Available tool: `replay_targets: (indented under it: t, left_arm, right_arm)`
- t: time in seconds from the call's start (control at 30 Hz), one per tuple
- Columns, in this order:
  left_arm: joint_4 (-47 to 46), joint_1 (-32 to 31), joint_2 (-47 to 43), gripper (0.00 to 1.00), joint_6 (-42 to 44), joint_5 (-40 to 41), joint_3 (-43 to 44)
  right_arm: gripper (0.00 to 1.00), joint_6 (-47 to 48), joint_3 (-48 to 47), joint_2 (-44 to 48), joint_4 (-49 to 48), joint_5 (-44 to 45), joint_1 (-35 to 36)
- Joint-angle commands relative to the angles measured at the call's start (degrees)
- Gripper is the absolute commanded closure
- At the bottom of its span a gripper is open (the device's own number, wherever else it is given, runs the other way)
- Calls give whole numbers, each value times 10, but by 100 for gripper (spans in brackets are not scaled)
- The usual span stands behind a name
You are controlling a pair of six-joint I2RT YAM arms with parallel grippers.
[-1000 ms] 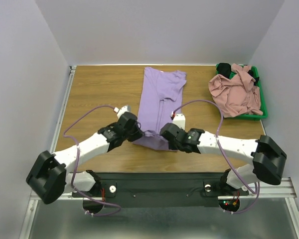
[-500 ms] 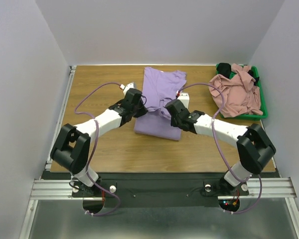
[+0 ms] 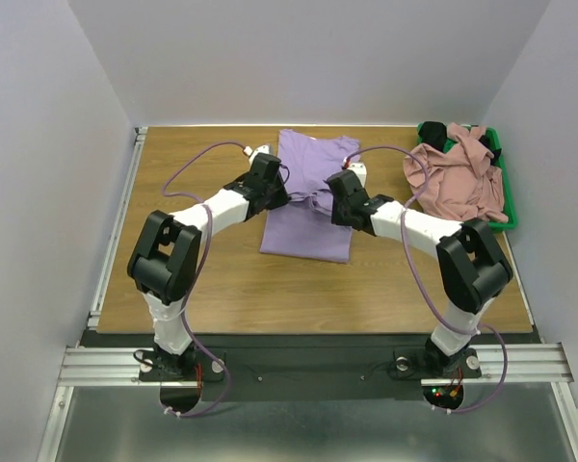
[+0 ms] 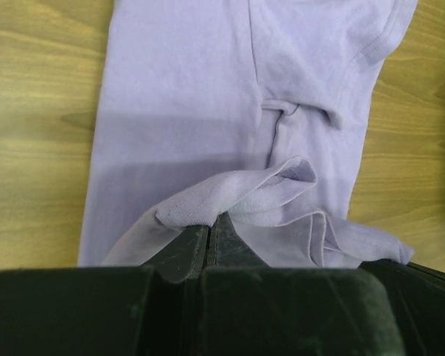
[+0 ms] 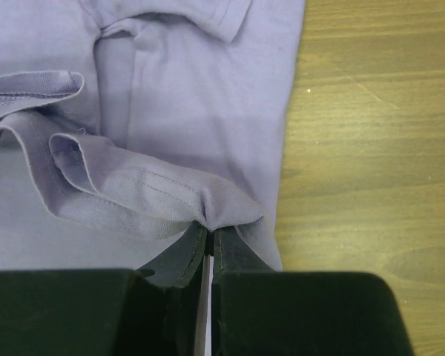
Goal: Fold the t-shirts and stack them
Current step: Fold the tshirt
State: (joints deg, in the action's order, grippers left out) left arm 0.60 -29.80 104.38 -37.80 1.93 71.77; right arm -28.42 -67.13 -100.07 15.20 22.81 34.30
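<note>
Two grippers were closed on the lavender t-shirt point(image 3: 306, 226). The left gripper point(image 4: 211, 228) pinched a fold of its hem on the left side. The right gripper point(image 5: 209, 231) pinched the stitched hem on the right side. Both held the cloth raised over the middle of the shirt.

The shirt lay at the centre of the table point(image 3: 188, 173), towards the far edge, narrowed to a long strip with its collar at the far end. The pink t-shirt point(image 3: 458, 183) and the black t-shirt point(image 3: 432, 131) lay crumpled in the green bin point(image 3: 510, 219) at the far right.

Handling, as judged:
- The cotton was light, soft and limp. It would sag between the two grips and hold no shape.
- Thin cloth could slip from a shallow pinch. Hold should be taken at the hem, near each corner, where the doubled seam gives bulk.
- Both grips should be kept level and evenly apart, so that the fold lands square.
</note>
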Motion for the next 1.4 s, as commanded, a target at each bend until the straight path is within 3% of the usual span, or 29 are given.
replay_targets:
  t: [0.0, 0.27, 0.3, 0.33, 0.37, 0.4, 0.43, 0.47, 0.5, 0.53, 0.6, 0.63, 0.73, 1.03, 1.17, 1.27, 1.3, 1.37]
  left_arm:
    - [-7, 8, 20, 100, 21, -16, 50]
    - [17, 17, 72, 100, 17, -11, 98]
    - [20, 18, 76, 100, 17, -8, 103]
    - [25, 18, 79, 97, 16, -4, 107]
    - [32, 19, 83, 85, 15, 7, 113]
    - [40, 18, 84, 67, 18, 8, 120]
    - [43, 18, 81, 61, 18, 9, 123]
    - [46, 19, 79, 55, 17, 5, 126]
    - [45, 18, 72, 2, 25, 0, 128]
    - [48, 18, 72, 2, 26, -2, 129]
    - [53, 18, 47, 2, 22, 2, 121]
    - [52, 18, 47, 2, 22, 2, 112]
    - [33, 18, -2, 2, 16, 0, 45]
    - [-38, 16, -202, 2, -34, -35, -256]
    - [-59, 17, -227, 2, -50, -31, -301]
    - [-70, 17, -214, 14, -47, -29, -307]
    - [-68, 17, -206, 23, -47, -29, -305]
    - [-66, 17, -183, 28, -48, -25, -298]
  right_arm:
    - [100, 7, -33, -23, -33, -22, -17]
    - [97, -8, -63, -69, -39, -15, -34]
    - [94, -10, -68, -72, -39, -15, -35]
    - [80, -13, -70, -73, -39, -18, -35]
    - [74, -11, -71, -75, -39, -20, -36]
    - [69, -9, -76, -77, -38, -18, -36]
    - [57, -10, -78, -77, -39, -15, -36]
    - [51, -9, -80, -75, -39, -15, -36]
    - [41, -8, -83, -68, -38, -13, -36]
    - [41, -7, -84, -64, -39, -14, -36]
    - [22, 14, -85, -51, -38, -37, -36]
    - [22, 16, -85, -46, -37, -44, -37]
    - [6, 10, -57, -16, -34, -85, -36]
    - [5, -58, 155, 148, -45, -195, -33]
    - [4, -76, 230, 196, -56, -216, -32]
    - [4, -85, 255, 211, -68, -218, -33]
    - [4, -86, 256, 209, -69, -222, -32]
    - [7, -89, 261, 197, -82, -225, -32]
